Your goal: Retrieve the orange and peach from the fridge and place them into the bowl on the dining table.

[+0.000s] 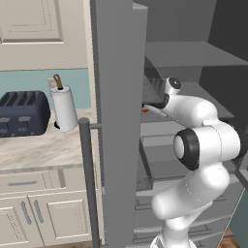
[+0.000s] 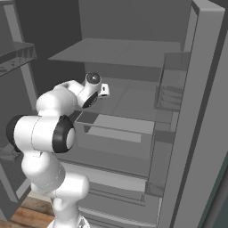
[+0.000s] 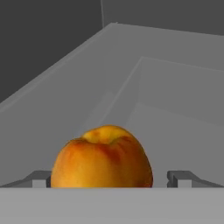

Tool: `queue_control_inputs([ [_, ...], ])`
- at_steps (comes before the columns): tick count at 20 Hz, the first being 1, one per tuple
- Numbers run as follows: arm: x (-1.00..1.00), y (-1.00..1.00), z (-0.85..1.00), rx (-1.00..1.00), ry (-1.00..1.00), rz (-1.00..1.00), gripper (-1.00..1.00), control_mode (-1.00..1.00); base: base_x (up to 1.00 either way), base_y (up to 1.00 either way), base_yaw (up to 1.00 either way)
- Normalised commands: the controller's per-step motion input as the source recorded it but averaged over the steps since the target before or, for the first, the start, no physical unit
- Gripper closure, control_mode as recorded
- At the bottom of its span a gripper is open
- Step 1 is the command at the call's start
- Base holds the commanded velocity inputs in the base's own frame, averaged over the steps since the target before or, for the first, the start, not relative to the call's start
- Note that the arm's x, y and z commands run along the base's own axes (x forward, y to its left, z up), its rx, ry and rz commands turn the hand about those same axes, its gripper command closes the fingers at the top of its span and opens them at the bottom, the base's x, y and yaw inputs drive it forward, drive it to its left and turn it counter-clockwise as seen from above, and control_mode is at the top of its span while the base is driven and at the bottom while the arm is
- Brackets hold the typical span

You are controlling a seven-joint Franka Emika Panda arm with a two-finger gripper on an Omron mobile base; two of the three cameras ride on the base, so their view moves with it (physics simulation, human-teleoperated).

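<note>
Orange-red peach point(image 3: 102, 158), one, between gripper point(image 3: 112, 178) fingertips

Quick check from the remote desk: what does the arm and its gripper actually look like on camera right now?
The arm is glossy white, built of rounded, bulging segments with black rings and caps at the joints; a small round dark cap tops the wrist. No cables are visible. The gripper has two small grey, blocky finger tips.
</note>
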Motion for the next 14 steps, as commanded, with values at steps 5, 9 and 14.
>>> queue_control_inputs([
  [5,0.07,0.01,-0.14,0.00,0.00,0.00,-1.00,-1.00,0.00,0.00,0.00],
  [9,0.00,0.04,-0.28,0.00,0.02,0.00,-1.00,-1.00,0.00,0.00,0.00],
  [14,-0.06,0.05,-0.41,0.00,0.02,0.00,-1.00,-1.00,0.00,0.00,0.00],
])
